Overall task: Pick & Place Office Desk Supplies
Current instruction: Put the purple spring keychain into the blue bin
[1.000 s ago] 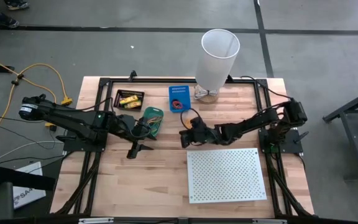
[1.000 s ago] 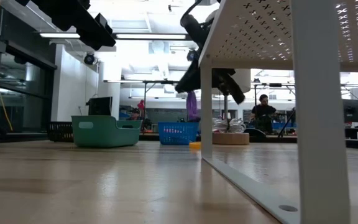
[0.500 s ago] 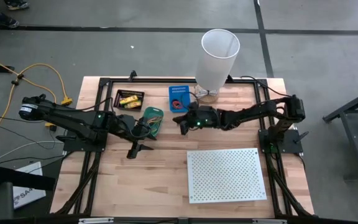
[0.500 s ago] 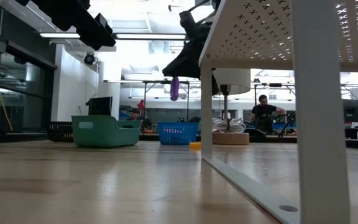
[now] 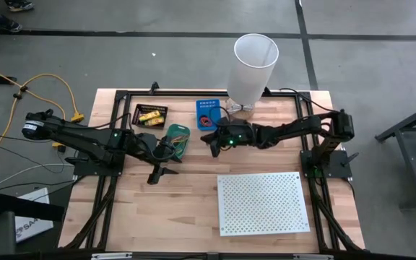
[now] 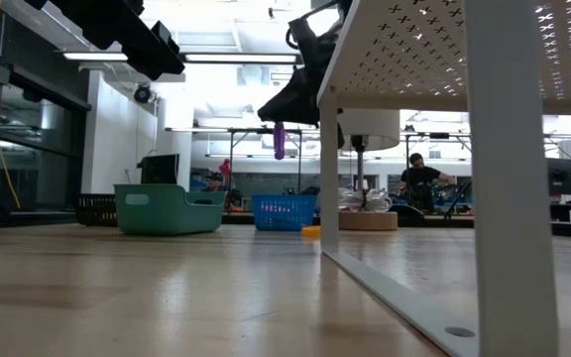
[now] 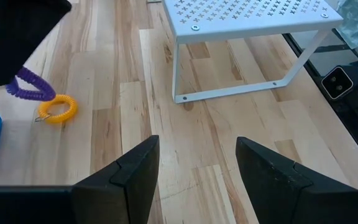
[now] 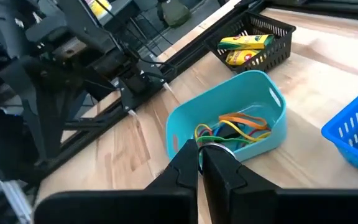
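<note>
Purple coil [image 7: 28, 86], orange coil [image 7: 59, 107], teal bin [image 8: 229, 121], blue basket [image 5: 207, 113].

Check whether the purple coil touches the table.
Apart. Low view shows the purple coil hanging from the right end effector, well above the table.

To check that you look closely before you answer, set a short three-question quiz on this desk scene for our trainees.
1. True or false: the left gripper is open.
2. What hangs from the shut right gripper? A) a purple coil B) a pencil C) a stapler
3. Fill in: the yellow packs lie in the ____ basket.

Key
1. True
2. A
3. Black: the black basket
</note>
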Motion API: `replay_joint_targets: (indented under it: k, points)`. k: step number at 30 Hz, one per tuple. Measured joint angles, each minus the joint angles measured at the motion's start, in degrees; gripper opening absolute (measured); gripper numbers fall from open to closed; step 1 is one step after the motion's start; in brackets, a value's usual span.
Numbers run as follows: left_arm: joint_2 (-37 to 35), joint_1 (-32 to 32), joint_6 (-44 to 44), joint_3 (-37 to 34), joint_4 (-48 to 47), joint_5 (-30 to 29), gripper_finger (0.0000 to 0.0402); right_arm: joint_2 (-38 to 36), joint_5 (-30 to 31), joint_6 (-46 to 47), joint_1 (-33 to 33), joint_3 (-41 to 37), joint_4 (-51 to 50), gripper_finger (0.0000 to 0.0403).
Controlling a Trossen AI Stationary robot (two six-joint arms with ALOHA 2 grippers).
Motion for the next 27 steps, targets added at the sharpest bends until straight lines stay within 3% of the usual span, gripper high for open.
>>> replay_joint_targets:
  k: [5,15,20,27]
  points:
    - [-0.02,0.01,0.01,0.00,0.00,0.00,0.0207,0.00,4.52,-5.17,2.19,0.00,-2.08,0.0003]
    - [-0.01,0.00,0.00,0.00,0.00,0.00,0.0207,0.00,15.72,-24.39,7.84,0.00,-5.78,0.0003]
    - [-0.02,0.02,0.00,0.00,0.00,0.00,0.0207,0.00,17.38,-25.90,8.06,0.00,-5.78,0.0003]
    - [-0.01,0.00,0.00,0.00,0.00,0.00,0.0207,0.00,24.14,-25.15,7.80,0.12,-6.19,0.0003]
